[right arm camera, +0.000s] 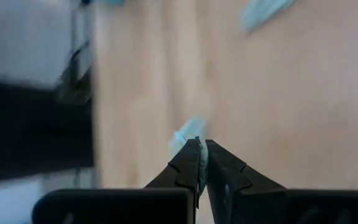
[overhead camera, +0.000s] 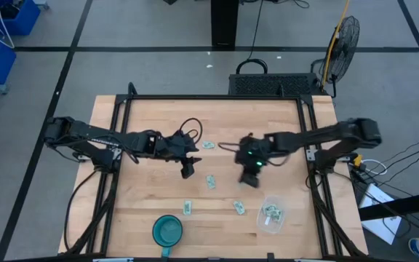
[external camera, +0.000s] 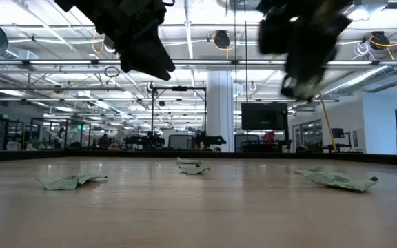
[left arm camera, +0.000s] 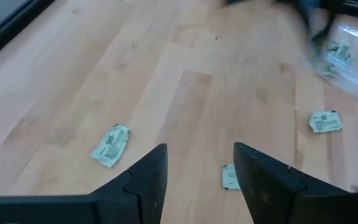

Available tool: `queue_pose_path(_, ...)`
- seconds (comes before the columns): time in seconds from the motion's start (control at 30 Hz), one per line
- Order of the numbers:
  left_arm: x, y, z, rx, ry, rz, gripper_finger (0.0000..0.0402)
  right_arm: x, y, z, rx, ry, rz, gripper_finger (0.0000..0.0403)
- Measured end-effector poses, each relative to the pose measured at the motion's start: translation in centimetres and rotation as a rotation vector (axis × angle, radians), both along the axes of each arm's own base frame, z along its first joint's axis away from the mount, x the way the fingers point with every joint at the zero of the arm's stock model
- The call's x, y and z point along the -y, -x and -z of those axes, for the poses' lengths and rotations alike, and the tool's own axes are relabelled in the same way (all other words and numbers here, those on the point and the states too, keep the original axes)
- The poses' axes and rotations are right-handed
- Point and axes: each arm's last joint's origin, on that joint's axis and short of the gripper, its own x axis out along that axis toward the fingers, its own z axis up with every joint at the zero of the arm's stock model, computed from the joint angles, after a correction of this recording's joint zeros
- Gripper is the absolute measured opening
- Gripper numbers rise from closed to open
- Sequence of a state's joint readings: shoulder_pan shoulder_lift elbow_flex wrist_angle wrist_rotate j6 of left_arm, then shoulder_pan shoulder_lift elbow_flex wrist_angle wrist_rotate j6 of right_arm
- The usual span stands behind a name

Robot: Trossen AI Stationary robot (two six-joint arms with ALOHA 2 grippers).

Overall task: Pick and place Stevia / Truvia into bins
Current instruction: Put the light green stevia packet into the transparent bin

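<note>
Several pale green and white sachets lie flat on the wooden table: one [overhead camera: 208, 144] toward the far side, one [overhead camera: 211, 181] between the grippers, and two [overhead camera: 188, 208] [overhead camera: 239, 207] nearer the front. The clear tub [overhead camera: 271, 216] stands at the near right with sachets inside. My left gripper [overhead camera: 188, 171] hangs open above the table's middle; in its wrist view [left arm camera: 197, 171] sachets [left arm camera: 110, 145] [left arm camera: 230, 177] lie ahead of it. My right gripper [overhead camera: 249, 178] is shut on a sachet and sits up off the table, far-left of the tub. My right gripper [right arm camera: 201, 155] pinches a sachet between its two fingertips. One pale end of the sachet [right arm camera: 188, 132] sticks out past the tips. In the low view the gripper [external camera: 309, 69] hangs well above the tabletop, so the sachet is lifted clear.
A teal round bowl [overhead camera: 167, 231] stands at the near edge, left of the tub. A black frame [overhead camera: 217, 98] runs along the table's far and side edges. In the low view four crumpled sachets [external camera: 71, 181] [external camera: 191, 167] [external camera: 336, 179] rest on the wood.
</note>
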State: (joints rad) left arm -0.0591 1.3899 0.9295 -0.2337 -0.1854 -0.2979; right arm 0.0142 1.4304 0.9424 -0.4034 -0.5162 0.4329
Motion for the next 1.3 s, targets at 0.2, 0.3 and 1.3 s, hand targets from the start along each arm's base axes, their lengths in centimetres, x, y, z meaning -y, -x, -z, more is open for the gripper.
queue_pose_path(0.2, -1.0, 0.0, 0.0, 0.002, -0.006, -0.028, 0.017, -4.5, 4.1, -2.7, -0.096, -0.01, -0.068, 0.001)
queue_pose_path(0.3, -1.4, 0.0, 0.0, 0.003, -0.006, -0.044, 0.0164, -7.0, 5.0, -2.8, -0.132, -0.024, -0.109, 0.0009)
queue_pose_path(1.3, -2.1, 0.0, 0.0, 0.0, 0.105, 0.002, 0.0161, -10.5, 4.5, 0.2, -0.19, 0.129, -0.129, 0.0116)
